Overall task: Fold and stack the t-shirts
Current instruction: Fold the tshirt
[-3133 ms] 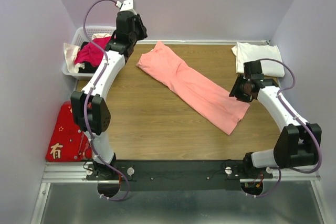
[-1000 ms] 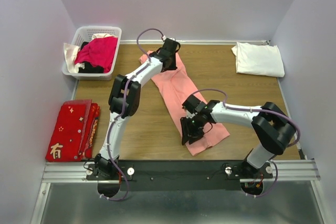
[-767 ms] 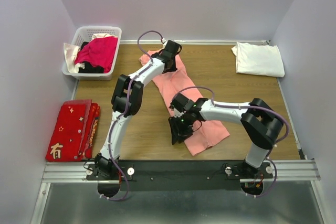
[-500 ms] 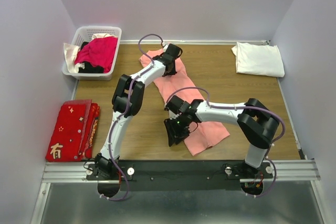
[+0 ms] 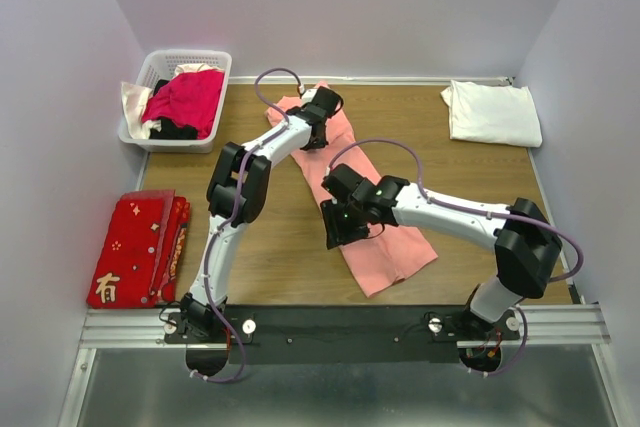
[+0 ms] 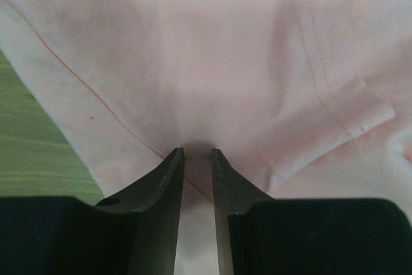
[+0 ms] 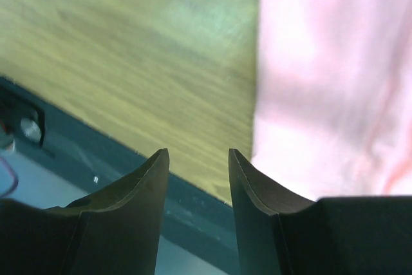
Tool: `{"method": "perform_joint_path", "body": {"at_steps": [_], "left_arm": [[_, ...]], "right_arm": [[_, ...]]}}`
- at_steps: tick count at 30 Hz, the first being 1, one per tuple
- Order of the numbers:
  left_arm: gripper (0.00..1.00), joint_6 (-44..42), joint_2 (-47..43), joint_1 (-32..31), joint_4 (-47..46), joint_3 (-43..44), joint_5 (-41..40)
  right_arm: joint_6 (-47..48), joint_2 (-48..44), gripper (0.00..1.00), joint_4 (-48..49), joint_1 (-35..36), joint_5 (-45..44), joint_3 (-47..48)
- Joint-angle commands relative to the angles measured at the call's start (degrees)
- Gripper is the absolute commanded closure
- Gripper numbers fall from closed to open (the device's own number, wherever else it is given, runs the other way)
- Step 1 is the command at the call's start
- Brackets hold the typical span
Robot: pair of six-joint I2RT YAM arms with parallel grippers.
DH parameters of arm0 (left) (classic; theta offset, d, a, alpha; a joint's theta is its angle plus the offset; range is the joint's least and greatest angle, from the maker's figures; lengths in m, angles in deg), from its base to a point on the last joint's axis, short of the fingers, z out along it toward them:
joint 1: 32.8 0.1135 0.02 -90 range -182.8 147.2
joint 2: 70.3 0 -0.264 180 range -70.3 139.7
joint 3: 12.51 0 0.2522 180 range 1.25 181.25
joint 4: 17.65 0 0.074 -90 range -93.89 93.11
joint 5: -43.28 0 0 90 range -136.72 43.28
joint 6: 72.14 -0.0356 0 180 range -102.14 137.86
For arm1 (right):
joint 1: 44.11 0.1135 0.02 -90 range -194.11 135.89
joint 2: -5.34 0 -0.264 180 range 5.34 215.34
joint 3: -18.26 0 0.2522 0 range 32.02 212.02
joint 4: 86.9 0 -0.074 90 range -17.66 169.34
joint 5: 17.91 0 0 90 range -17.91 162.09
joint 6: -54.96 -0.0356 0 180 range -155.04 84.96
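pink t-shirt (image 5: 397, 250): 1, on the table under the part-open left gripper (image 6: 196, 152) | white t-shirt (image 5: 492, 112): 1, folded | right gripper (image 7: 198, 152): jaws apart, empty

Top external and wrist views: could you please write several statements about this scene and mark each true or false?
1. The salmon-pink t-shirt lies spread out with sleeves showing. False: it is folded into a long strip, slantwise on the table.
2. The white t-shirt lies folded at the table's far right corner. True.
3. The right gripper clamps the salmon-pink t-shirt. False: its jaws stand apart over bare wood, the shirt's edge beside them.
4. The left gripper is part open over the salmon-pink t-shirt's fabric. True.
5. The basket is empty. False: it holds magenta clothes.
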Motion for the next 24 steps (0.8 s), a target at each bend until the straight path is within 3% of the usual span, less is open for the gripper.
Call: {"method": "perform_joint_path", "body": {"at_steps": [1,6,14,24], "left_arm": [[0.67,1.9,1.1,-0.3,3.8,2.3,-2.9],[0.67,1.9,6.5,-0.3,7.5,9.1,-3.0],[0.67,-0.6,14.8,0.8,6.0,21.8,1.0],[0.64,-7.3,17.6,3.6,-9.5,24.5,18.0]], "right_arm": [[-1.8,-0.8,0.49,-5.9,0.2,-10.8,3.6],[-2.9,-0.9,0.49,-9.6,0.1,-16.6,6.1],[-3.3,-1.3,0.48,-13.9,-0.3,-20.3,7.0],[-3.4,0.2,0.48,-16.0,-1.1,-20.8,3.4]]}}
